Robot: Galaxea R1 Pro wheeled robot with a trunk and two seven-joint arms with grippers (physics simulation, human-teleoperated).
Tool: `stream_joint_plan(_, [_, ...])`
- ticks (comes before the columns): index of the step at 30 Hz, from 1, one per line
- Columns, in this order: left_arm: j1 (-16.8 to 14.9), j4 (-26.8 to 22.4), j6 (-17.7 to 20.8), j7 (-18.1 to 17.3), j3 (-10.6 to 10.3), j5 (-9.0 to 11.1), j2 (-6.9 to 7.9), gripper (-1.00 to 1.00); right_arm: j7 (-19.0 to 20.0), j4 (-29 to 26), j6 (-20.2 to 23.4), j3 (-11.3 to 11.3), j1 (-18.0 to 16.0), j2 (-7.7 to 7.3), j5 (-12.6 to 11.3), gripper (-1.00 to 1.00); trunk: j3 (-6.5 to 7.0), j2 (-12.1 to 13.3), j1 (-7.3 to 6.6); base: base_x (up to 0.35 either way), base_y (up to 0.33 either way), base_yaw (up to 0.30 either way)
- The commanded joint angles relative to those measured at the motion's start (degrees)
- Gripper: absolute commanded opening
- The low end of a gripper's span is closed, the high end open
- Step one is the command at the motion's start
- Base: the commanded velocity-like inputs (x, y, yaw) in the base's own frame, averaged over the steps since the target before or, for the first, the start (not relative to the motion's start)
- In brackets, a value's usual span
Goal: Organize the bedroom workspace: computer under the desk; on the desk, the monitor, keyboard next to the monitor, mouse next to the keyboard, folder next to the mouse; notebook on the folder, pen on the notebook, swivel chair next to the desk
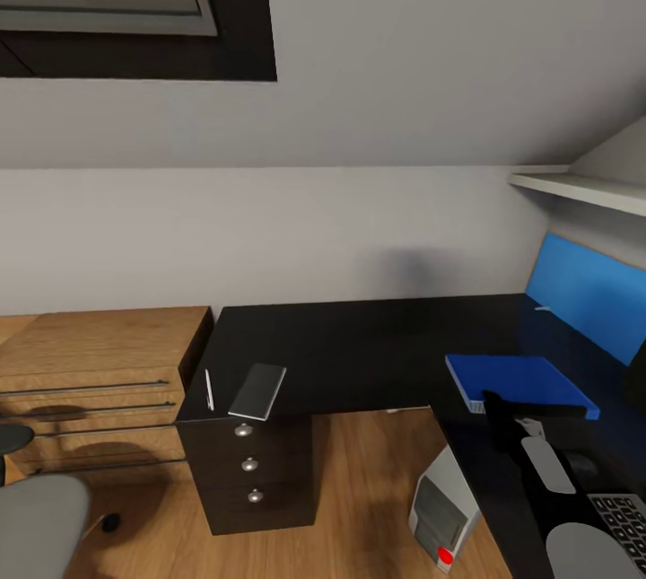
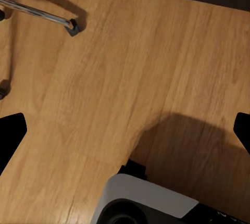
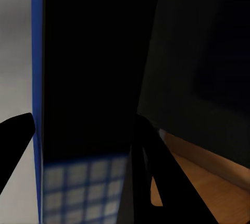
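Note:
The blue folder point(image 1: 520, 380) lies on the black desk point(image 1: 359, 350), near its blue back panel. My right gripper point(image 1: 499, 410) is at the folder's near corner. In the right wrist view the gripper point(image 3: 86, 125) holds the folder's edge point(image 3: 83, 182) between its fingers. The notebook point(image 1: 257, 391) and the pen point(image 1: 209, 390) rest on the desk's left end above the drawers. Under the desk stands the computer point(image 1: 443, 509). The keyboard point(image 1: 625, 518) and a dark mouse point(image 1: 580, 463) sit at the lower right. My left gripper point(image 2: 125, 130) hangs open over bare floor.
A wooden dresser point(image 1: 99, 372) stands left of the desk. The swivel chair's grey seat point(image 1: 36, 525) is at the lower left, and one chrome leg point(image 2: 44, 14) crosses the plank floor. A white shelf point(image 1: 583, 188) juts from the right wall.

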Motion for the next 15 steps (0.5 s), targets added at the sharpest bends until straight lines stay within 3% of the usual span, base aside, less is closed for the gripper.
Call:
stream_joint_plan(1, [-0.05,0.02,-0.24,-0.11,0.37,0.11,-0.04,1.00,-0.37,-0.12,0.27,-0.13,-0.04,0.01,-0.41,-1.00,-0.27,-0.48,0.24,0.000,0.000,0.000])
stream_joint_plan(15, [-0.02,0.02,-0.22,-0.11,0.37,0.11,-0.04,1.00,-0.51,-0.12,0.33,-0.17,-0.04,0.01,-0.34,-1.00,-2.78,-6.09,3.31,0.000,0.000,0.000])
